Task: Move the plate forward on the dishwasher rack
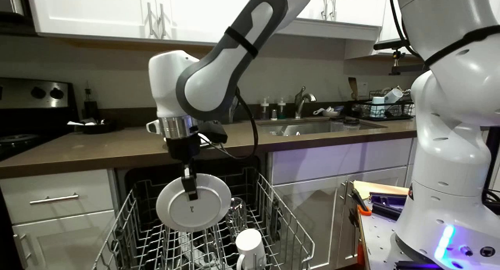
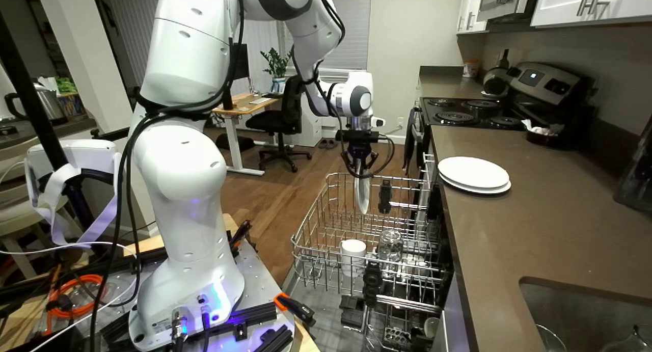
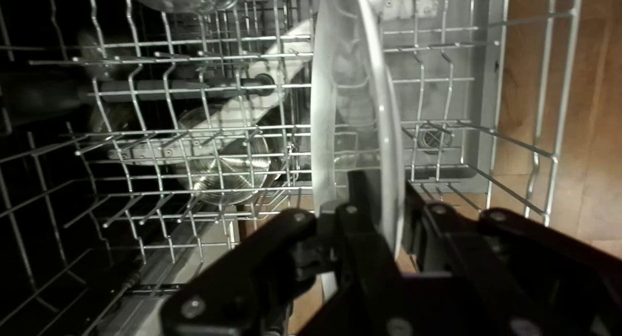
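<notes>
Plate (image 1: 214, 212), wht, qty 1: I held it near-vert. over rack (image 1: 287, 210), prob. for slotting; my gripper (image 1: 191, 194) was clamped on its top edge.

A home kitchen, open to a study corner.
In an exterior view, cabinets (image 1: 97, 12) hang above a counter (image 1: 117, 143), with a stove (image 1: 33, 98) at the left, a sink (image 1: 283, 130), faucet (image 1: 300, 102) and soap bottles (image 1: 265, 111) further right, a drying rack (image 1: 358, 110) at the far right, and a dishwasher rack (image 1: 287, 210) pulled out below. In an exterior view, a wooden floor (image 2: 260, 201) runs far back to a desk (image 2: 249, 104), a chair (image 2: 291, 100), a plant (image 2: 275, 64) and shoes (image 2: 328, 144), with blinds (image 2: 351, 36) behind.
</notes>
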You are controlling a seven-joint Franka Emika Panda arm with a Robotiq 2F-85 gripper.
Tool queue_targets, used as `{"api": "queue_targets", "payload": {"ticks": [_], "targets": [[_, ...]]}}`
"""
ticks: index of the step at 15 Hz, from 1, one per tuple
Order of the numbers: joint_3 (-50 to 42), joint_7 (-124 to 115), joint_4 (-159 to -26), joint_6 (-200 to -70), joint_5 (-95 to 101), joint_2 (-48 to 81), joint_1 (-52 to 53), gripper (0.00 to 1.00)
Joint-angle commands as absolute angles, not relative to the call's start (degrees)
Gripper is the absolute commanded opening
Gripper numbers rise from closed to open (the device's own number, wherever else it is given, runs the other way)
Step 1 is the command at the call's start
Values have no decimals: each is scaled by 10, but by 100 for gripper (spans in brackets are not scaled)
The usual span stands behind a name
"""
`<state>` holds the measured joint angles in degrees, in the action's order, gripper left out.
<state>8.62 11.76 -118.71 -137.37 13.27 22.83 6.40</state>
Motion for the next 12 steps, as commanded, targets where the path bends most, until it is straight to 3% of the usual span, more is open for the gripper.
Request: {"api": "queue_targets", "payload": {"ticks": [1, 12], "targets": [[59, 173, -1163, -1369, 189, 239, 63, 9], [53, 237, -1049, -1435, 168, 341, 22, 9]]}}
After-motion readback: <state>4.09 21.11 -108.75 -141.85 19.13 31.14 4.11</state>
